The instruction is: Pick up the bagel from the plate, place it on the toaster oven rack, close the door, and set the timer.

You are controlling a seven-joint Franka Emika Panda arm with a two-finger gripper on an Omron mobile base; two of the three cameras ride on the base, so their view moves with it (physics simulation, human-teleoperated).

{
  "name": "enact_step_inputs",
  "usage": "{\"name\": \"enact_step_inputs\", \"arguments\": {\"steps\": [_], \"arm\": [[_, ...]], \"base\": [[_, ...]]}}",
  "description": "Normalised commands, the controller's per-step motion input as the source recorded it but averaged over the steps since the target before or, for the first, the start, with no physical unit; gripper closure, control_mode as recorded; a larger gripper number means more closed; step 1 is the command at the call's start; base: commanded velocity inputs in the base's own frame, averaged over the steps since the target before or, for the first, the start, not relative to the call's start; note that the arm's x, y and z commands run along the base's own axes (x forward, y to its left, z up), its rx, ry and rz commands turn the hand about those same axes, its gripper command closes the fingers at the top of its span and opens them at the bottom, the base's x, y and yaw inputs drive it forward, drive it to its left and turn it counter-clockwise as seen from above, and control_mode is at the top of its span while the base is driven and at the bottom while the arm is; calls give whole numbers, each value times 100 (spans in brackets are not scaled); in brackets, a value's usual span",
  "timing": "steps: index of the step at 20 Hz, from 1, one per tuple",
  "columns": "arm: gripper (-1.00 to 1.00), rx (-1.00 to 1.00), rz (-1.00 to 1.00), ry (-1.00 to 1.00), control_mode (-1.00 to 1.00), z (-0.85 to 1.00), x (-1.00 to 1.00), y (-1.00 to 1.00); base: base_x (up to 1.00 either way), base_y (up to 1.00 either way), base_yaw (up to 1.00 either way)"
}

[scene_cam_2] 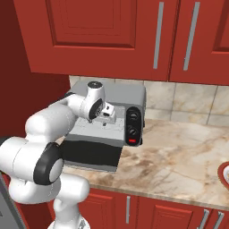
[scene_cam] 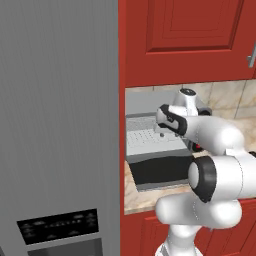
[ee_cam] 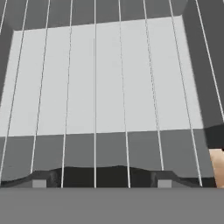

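Fingers (ee_cam: 101,178) parted, gripping nothing, low over rack (ee_cam: 109,87). Hand view: rack wires run lengthwise into oven (scene_cam_2: 134,96); bagel not made out. Right base view: knobs (scene_cam_2: 133,123), plate (scene_cam_2: 225,172) rim at table (scene_cam_2: 179,156) right edge. Left base view: door (scene_cam: 160,170) folded down flat, fridge (scene_cam: 55,125).

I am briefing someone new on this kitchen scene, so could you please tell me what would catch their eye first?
The white arm reaches into the grey toaster oven on the marble counter, its gripper over the flat silver wire-grid rack. The dark glass door lies folded down in front. Red cabinets hang above, and a tall grey refrigerator stands at the left.
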Motion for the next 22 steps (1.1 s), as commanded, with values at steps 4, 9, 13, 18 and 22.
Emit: {"name": "enact_step_inputs", "arguments": {"steps": [4, 9, 13, 18, 22], "arm": [[-100, 0, 0, 37, -100, -97, -100, -5], [-100, 0, 0, 31, -100, -96, -100, -6], [-100, 10, 0, -1, -100, 5, -91, -31], [-100, 11, -3, -19, -100, 51, -66, -52], [-100, 5, -6, -14, -100, 41, -61, -73]], "base": [[0, 0, 0], [0, 0, 0], [0, 0, 0], [0, 0, 0], [0, 0, 0]]}}
